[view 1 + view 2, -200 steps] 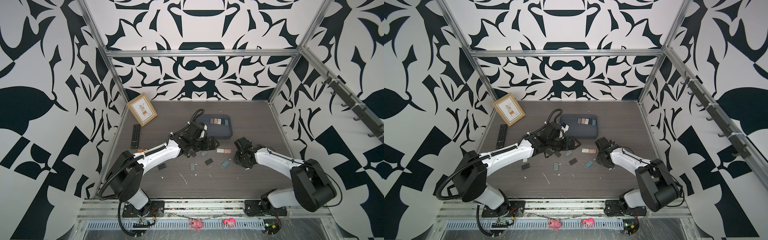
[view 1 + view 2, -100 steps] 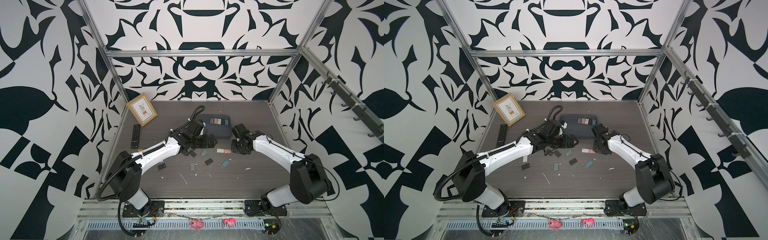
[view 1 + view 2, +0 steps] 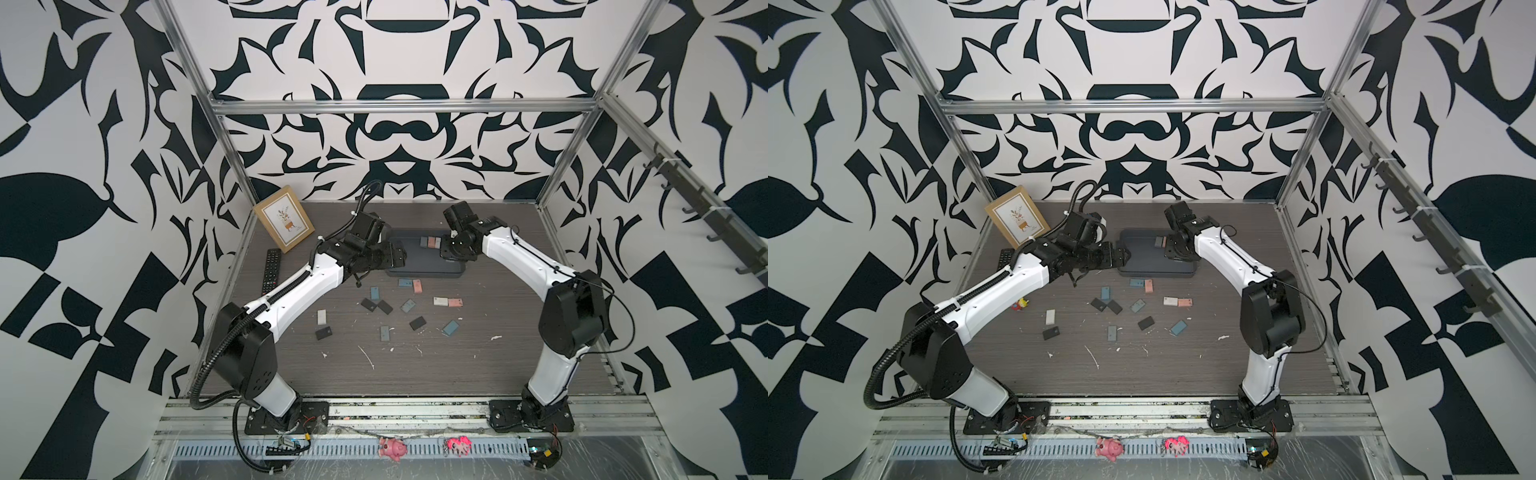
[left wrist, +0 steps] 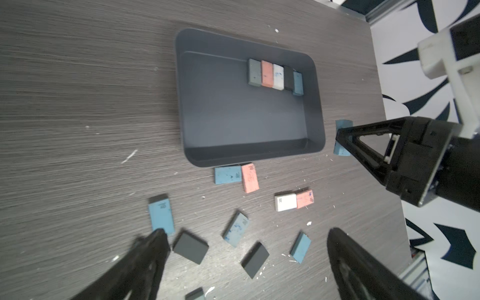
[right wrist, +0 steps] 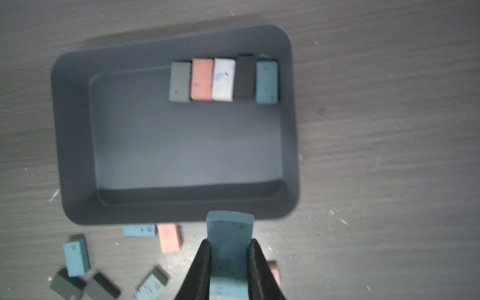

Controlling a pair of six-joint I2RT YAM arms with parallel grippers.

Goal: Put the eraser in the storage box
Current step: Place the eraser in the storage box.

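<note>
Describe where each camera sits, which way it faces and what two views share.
Both top views: high in front, looking down at the table; left arm and right arm show.
Left wrist: looking down at the storage box; open left gripper shows.
Right wrist: above the box; right gripper shut on a blue eraser.
Both wrist views share the box's five erasers.

We get bright, even light in both top views, edges bowed. Our wrist views are dimmer and blurred; the storage box (image 5: 70, 135) throws a soft shadow on the desk (image 5: 389, 130).
</note>
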